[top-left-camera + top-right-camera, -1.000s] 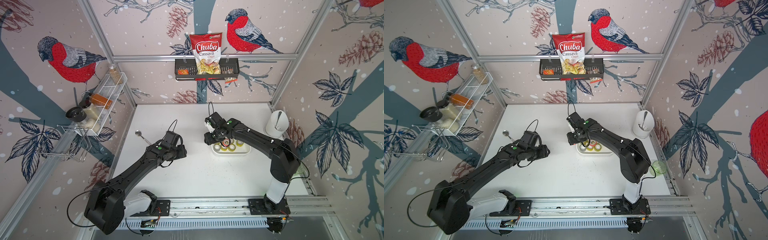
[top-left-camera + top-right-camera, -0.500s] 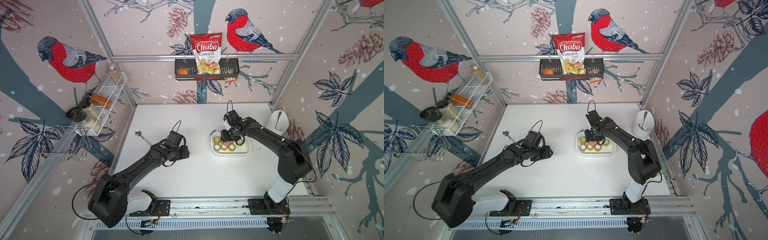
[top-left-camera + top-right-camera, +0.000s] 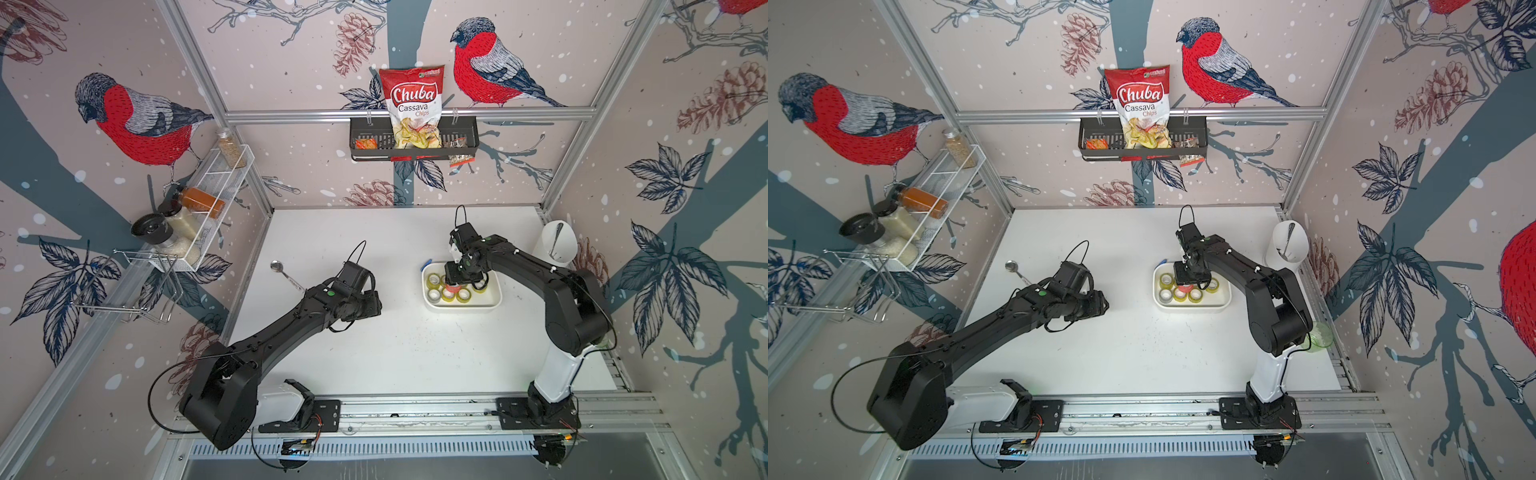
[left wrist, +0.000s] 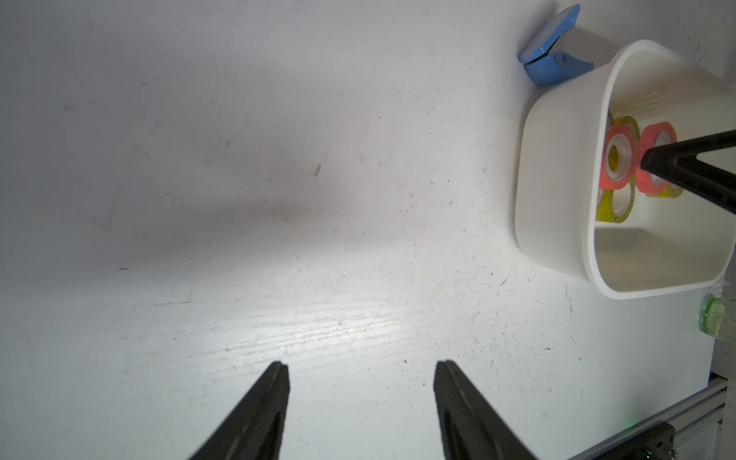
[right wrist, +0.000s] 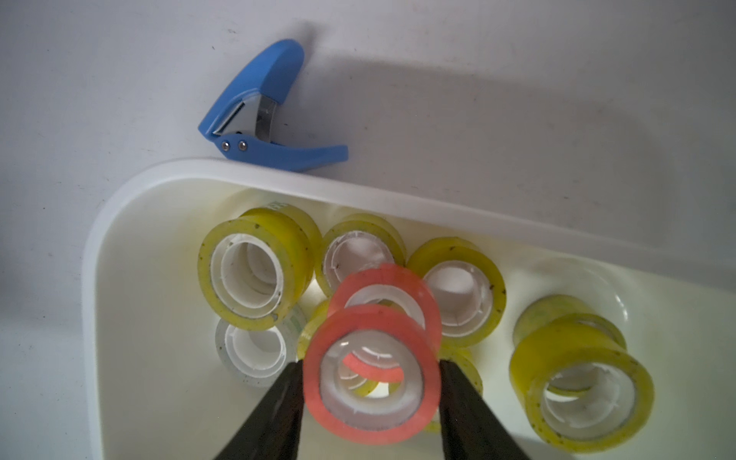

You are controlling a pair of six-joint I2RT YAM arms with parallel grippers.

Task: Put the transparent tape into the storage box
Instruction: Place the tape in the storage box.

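Over the storage box (image 5: 398, 197), the right gripper (image 5: 370, 363) is clamping a pink tape roll (image 5: 370, 318). Its two fingers are pressing on opposite sides of the roll's outer band, and the roll's hole is facing the wrist camera. The roll is sitting within the outline of the box's rim. Whether it is touching the rolls beneath it cannot be told.

Inside the box, several yellow tape rolls (image 5: 255, 275) are lying clustered together, with a clear roll (image 5: 255, 350) and a second pink roll (image 5: 384, 286) among them. A blue clip-shaped tool (image 5: 259, 119) is resting on the table (image 4: 278, 199) just outside the rim.

Well apart from the box, the left gripper (image 4: 360, 365) is hovering over bare table, its fingers standing apart with nothing between them.
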